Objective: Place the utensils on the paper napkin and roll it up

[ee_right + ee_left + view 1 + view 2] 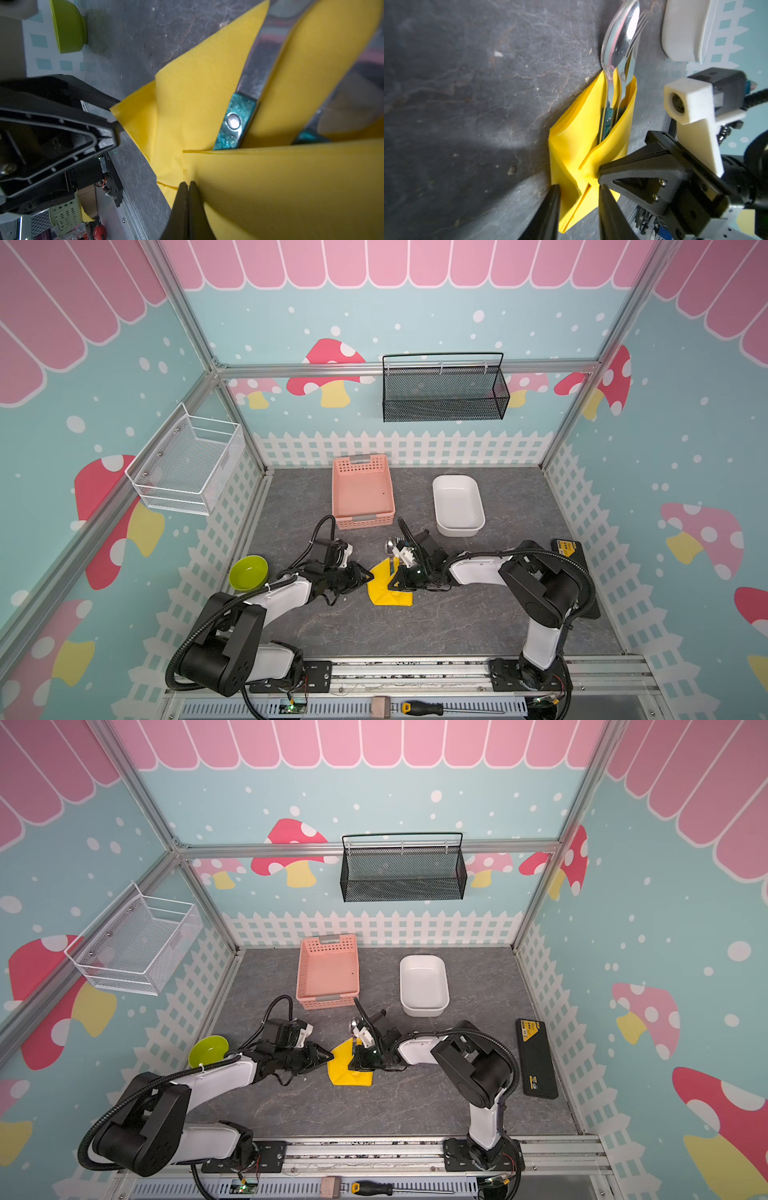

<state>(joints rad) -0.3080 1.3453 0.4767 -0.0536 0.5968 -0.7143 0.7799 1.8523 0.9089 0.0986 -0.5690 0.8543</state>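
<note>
Rolling is the step in hand, by my reading. The paper napkin lies mid-worktop, already wrapped loosely about the utensils. Their teal handles sit inside the fold, while the spoon bowl and fork tines stick out towards the pink basket.

To do it well, the loose flap should be drawn snug across the handles and tucked under. One hand should pin the bundle so the cutlery does not slide out of the open end. Paper this thin will likely tear if tugged hard.

The right hand is fully closed, its tips pinching the edge of the upper flap. The left hand stands part open at the napkin's left side, with its fingers either side of the folded corner. The paper lies between them, but no firm clamp is evident.
</note>
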